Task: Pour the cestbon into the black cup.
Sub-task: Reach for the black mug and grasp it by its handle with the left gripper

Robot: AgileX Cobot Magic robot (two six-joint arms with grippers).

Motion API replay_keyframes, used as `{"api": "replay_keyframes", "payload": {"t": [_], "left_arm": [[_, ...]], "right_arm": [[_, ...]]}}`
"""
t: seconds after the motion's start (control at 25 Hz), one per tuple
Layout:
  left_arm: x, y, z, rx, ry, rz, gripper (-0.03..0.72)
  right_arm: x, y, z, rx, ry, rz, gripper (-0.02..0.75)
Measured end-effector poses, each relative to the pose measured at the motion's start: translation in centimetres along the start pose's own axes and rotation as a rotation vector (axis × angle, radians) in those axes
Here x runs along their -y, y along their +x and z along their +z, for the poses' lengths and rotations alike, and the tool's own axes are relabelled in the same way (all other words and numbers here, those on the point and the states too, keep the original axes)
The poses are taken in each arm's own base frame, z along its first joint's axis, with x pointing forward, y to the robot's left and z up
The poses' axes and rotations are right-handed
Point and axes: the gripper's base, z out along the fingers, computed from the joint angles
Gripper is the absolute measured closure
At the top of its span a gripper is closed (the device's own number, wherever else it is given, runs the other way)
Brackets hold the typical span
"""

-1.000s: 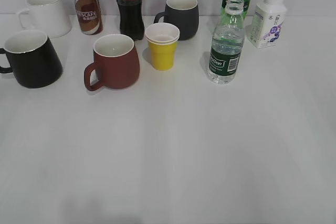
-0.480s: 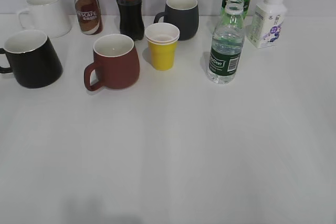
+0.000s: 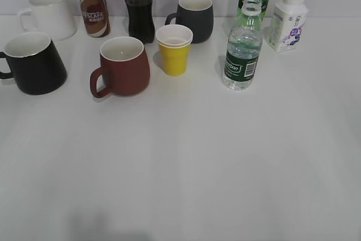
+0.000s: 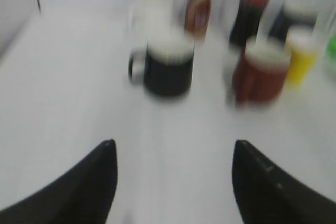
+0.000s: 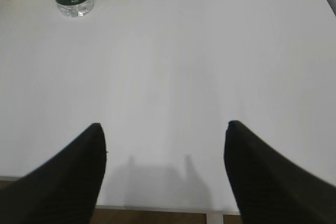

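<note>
Both claws are spread and hold nothing, the left claw (image 4: 173, 182) in a blurred view, while the cestbon (image 3: 243, 46) stands toward the desk's (image 3: 180, 167) far right corner and the black cup (image 3: 32, 63), handle cut off, sits at its left edge.

Left claw (image 4: 174, 182): two dark, blurred, rounded fingers; right claw (image 5: 164, 174): matte black.
</note>
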Motion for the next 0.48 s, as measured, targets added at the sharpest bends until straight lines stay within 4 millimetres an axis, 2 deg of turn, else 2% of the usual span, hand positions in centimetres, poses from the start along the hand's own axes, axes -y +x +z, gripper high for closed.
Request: {"api": "replay_keyframes", "payload": {"t": [0.16,0.24,0.36,0.48], "left_arm": [[0.0,-3.4,1.3,0.344,-0.003,0.028,0.194],[-0.1,-4.0,3.1,0.405,-0.012,0.05,0.195],[-0.4,-3.4,6.9,0.389,-0.018,0.071,0.195],[-0.7,-1.4,11.2,0.316,-0.018,0.105,0.195]], "right_arm": [[0.0,0.0,0.0,0.0,0.0,0.0,0.213],[0.0,0.0,0.0,0.0,0.0,0.0,0.213],[0.0,0.0,0.0,0.0,0.0,0.0,0.213],[0.0,0.0,0.0,0.0,0.0,0.0,0.213]]}}
